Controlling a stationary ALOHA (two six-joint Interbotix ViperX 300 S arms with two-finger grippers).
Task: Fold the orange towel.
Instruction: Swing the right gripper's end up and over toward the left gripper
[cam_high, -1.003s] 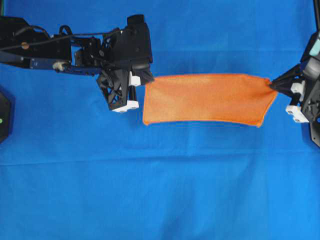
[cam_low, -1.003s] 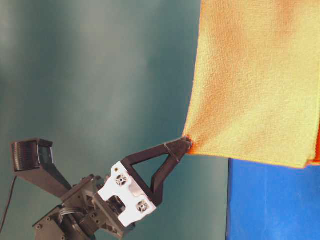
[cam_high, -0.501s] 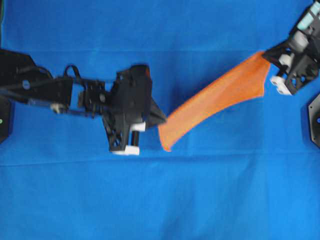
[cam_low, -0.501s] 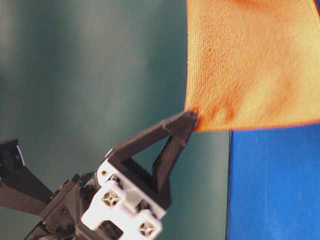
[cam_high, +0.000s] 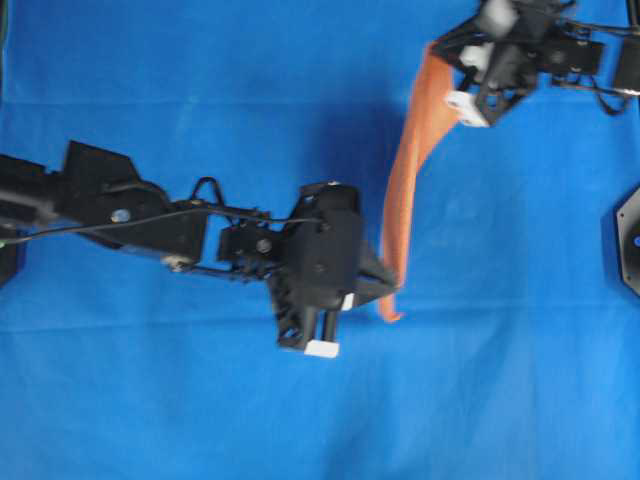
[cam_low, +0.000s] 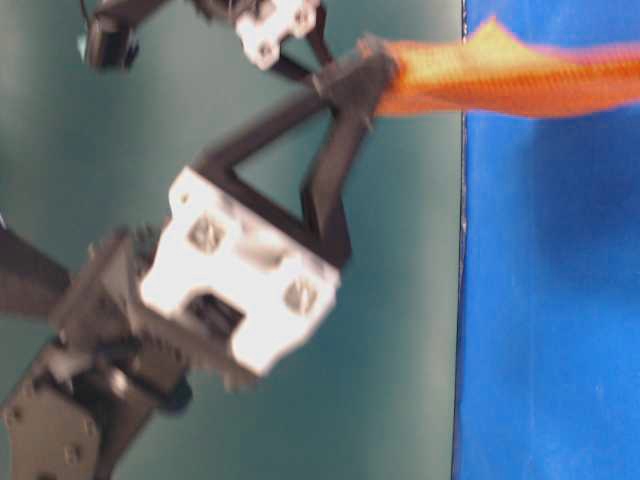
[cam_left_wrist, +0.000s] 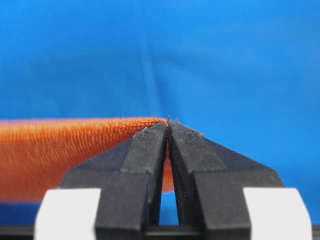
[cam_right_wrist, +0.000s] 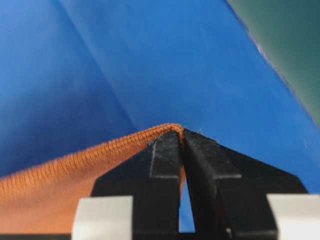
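1. The orange towel (cam_high: 405, 190) is being held aloft above the blue table cover (cam_high: 150, 400), stretched edge-on as a narrow band between the two grippers.
2. One corner is being clamped by the left gripper (cam_high: 392, 290), its jaws pressed together on the hem; the opposite corner is being pinched likewise by the right gripper (cam_high: 445, 55).
3. Compared with a second earlier, the towel is being swung from a broad horizontal spread into a steep diagonal; the right gripper is being carried far upward in the overhead view, the left downward.
4. A fold-over is probably being prepared.
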